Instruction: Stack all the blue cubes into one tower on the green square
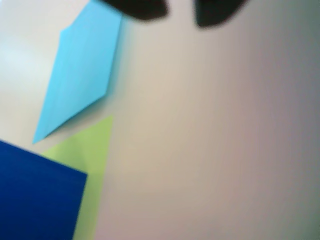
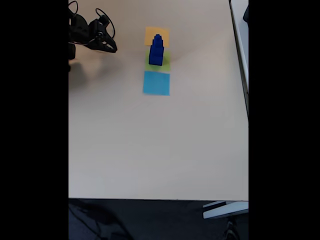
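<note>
The blue cubes (image 2: 156,49) stand as one tower on the green square (image 2: 164,62), near the table's (image 2: 150,150) far edge. The gripper (image 2: 111,46) is by the far left corner, fingers apart, holding nothing. I'd pull it away slowly and not bump the tower.

The blue cubes (image 2: 156,50) are plain dark navy, on the lime-green green square (image 2: 164,62). At its 12 o'clock lies an orange-yellow square (image 2: 149,35), at 6 o'clock a light-blue square (image 2: 156,83). The table (image 2: 150,145) is pale beige and the gripper (image 2: 113,49) black.
</note>
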`<state>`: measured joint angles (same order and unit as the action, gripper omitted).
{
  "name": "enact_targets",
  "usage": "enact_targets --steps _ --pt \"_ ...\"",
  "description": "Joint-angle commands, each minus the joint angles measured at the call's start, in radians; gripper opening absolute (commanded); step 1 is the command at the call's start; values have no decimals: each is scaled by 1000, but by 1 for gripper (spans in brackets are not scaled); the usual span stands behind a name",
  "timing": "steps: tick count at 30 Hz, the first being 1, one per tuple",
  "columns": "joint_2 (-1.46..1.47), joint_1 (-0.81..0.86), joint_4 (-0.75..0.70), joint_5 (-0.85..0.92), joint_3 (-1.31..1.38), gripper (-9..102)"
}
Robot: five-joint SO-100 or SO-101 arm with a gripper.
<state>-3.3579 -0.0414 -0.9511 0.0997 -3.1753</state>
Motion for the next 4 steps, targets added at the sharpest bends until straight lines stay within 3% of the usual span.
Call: enact_targets --steps 1,4 --pt "-25 -14 -5 6 -6 0" --pt "-25 -14 -5 6 -6 0"
